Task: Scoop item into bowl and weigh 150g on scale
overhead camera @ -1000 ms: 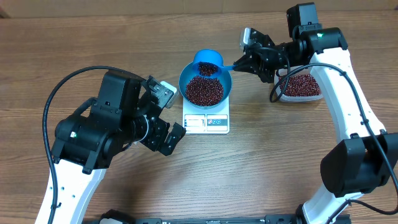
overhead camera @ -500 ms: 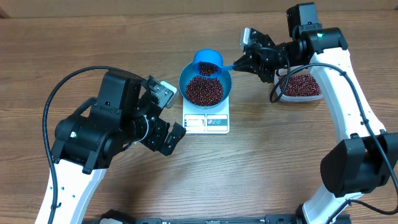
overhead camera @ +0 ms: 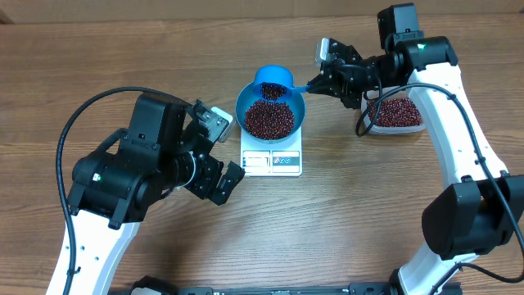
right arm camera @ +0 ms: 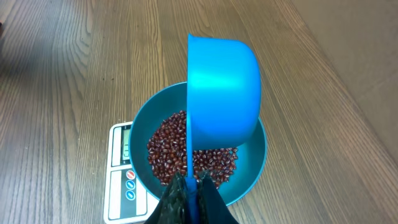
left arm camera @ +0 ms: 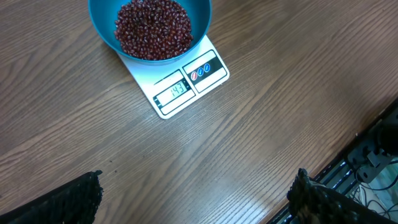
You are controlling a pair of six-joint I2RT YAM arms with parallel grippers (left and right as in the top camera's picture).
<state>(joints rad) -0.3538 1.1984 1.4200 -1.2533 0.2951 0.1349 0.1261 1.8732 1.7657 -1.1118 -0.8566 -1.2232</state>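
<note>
Now pinching the scoop (right arm camera: 222, 90) by its thin handle in the right gripper (right arm camera: 189, 186), tipped sideways just above the bowl (right arm camera: 137, 146) of beans (left arm camera: 152, 28) on the scale (left arm camera: 186, 87); handle pointing back to that nearer arm; nothing in the wide-spread left gripper (left arm camera: 193, 202) nearby.

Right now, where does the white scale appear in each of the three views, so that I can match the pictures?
Overhead: the scale lies near the centre, between the two arms.
Left wrist: the scale is upper middle, turned diagonally, display showing.
Right wrist: the scale is at lower left, mostly covered.
Shared landmark: the blue bowl of beans standing on it.
</note>
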